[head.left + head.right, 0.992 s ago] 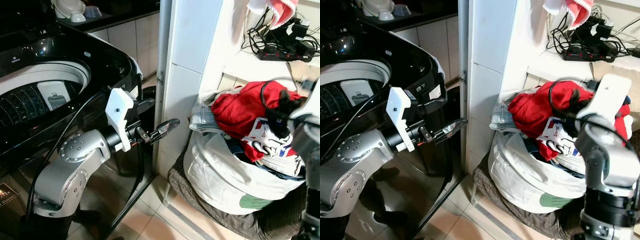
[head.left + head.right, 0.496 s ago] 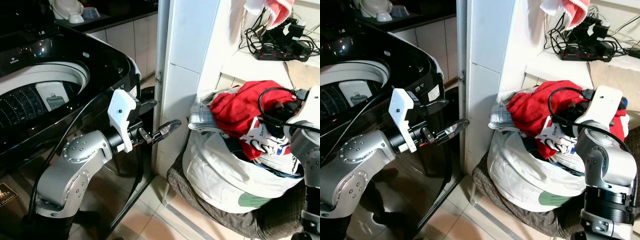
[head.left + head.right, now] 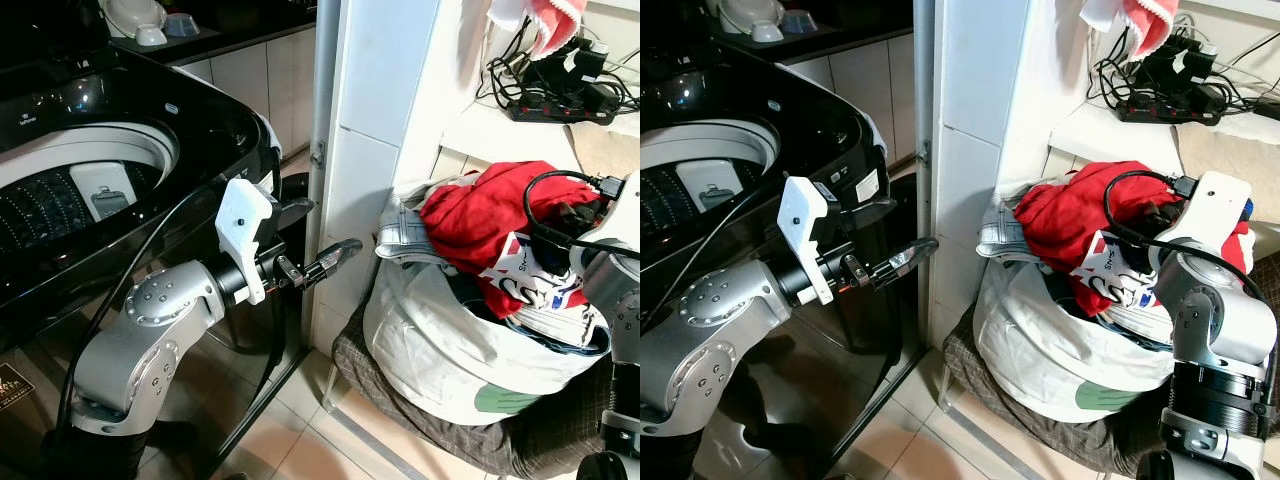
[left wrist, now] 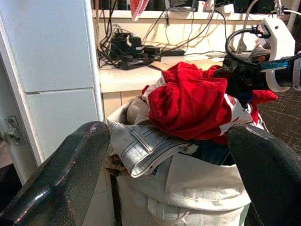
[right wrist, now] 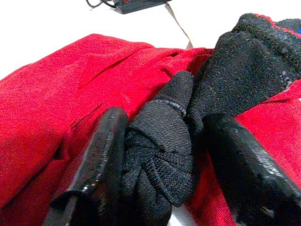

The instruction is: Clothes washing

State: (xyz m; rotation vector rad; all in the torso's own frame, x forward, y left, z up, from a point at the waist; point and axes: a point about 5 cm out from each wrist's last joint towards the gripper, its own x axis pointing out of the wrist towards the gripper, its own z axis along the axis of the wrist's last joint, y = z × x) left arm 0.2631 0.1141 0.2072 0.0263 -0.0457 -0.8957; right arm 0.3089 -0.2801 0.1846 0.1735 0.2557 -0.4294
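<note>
A white laundry bag (image 3: 440, 340) stands on a fabric-covered seat at the right, piled with clothes: a red garment (image 3: 480, 215) on top and jeans (image 3: 405, 235) hanging over its left rim. My right gripper (image 5: 164, 120) is at the top of the pile, its fingers (image 5: 101, 155) pressed on either side of a bunched black garment (image 5: 164, 146) that lies on the red one. My left gripper (image 3: 335, 255) is held out open in mid-air, empty, between the black top-loading washing machine (image 3: 150, 110) and the bag. The machine's lid is up and its drum (image 3: 60, 190) is exposed.
A white tiled pillar (image 3: 370, 120) stands between machine and bag. Behind the bag a shelf holds a power strip with tangled cables (image 3: 560, 95), and a red-and-white cloth (image 3: 545, 20) hangs above. A checked fabric (image 3: 480, 440) covers the seat under the bag, above the tile floor.
My right gripper has moved slightly down and settled on the clothes pile. The left arm has hardly moved.
</note>
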